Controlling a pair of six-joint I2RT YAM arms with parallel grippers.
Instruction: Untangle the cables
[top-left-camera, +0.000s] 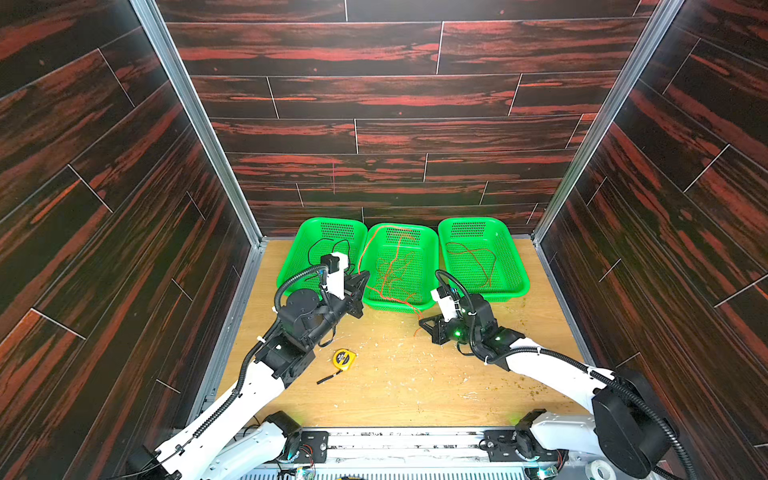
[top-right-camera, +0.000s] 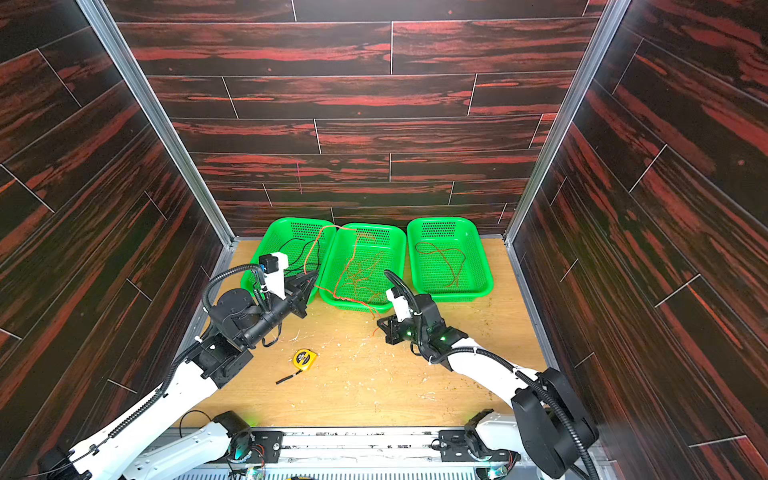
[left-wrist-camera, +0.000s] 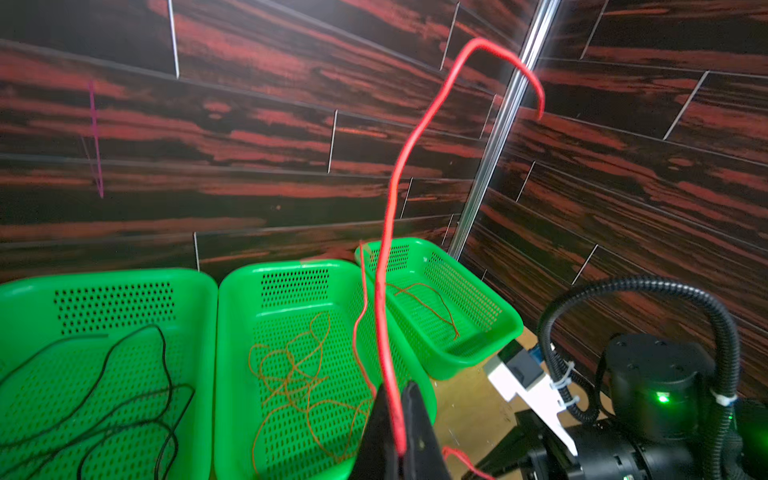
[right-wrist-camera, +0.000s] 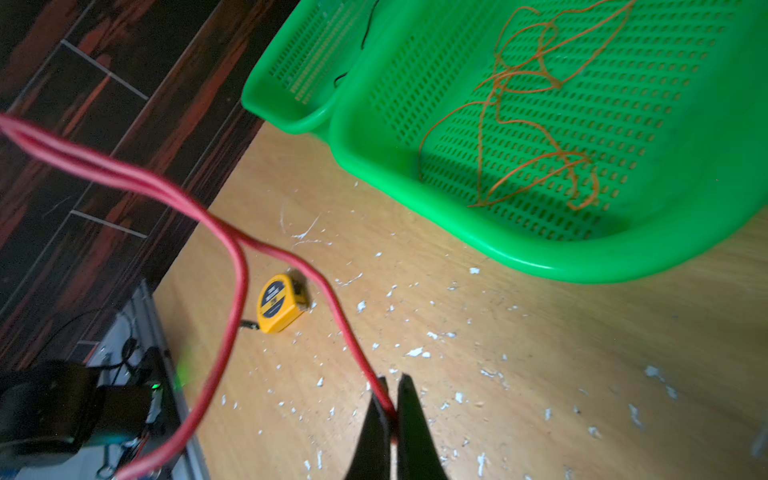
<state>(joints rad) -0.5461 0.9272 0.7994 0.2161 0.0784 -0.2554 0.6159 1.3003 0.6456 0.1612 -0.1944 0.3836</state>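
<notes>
Both grippers hold one bright red cable (left-wrist-camera: 390, 232). My left gripper (left-wrist-camera: 395, 386) is shut on it at the near left corner of the middle green basket (top-left-camera: 432, 249). From there the red cable (top-left-camera: 360, 255) arcs up over that basket's back rim. It runs on across the front rim (top-right-camera: 353, 300) down to my right gripper (right-wrist-camera: 393, 378), shut on it low over the table; both ends stick out free past the grippers. An orange cable (top-left-camera: 395, 270) lies tangled in the middle basket. A black cable (top-left-camera: 328, 245) loops in the left basket (top-left-camera: 332, 220).
A right green basket (top-left-camera: 498, 297) holds a thin orange-brown wire (top-left-camera: 478, 257). A yellow tape measure (top-left-camera: 344, 358) and a short black stick (top-left-camera: 330, 378) lie on the wooden table near the left arm. White crumbs dot the tabletop. Dark panelled walls close three sides.
</notes>
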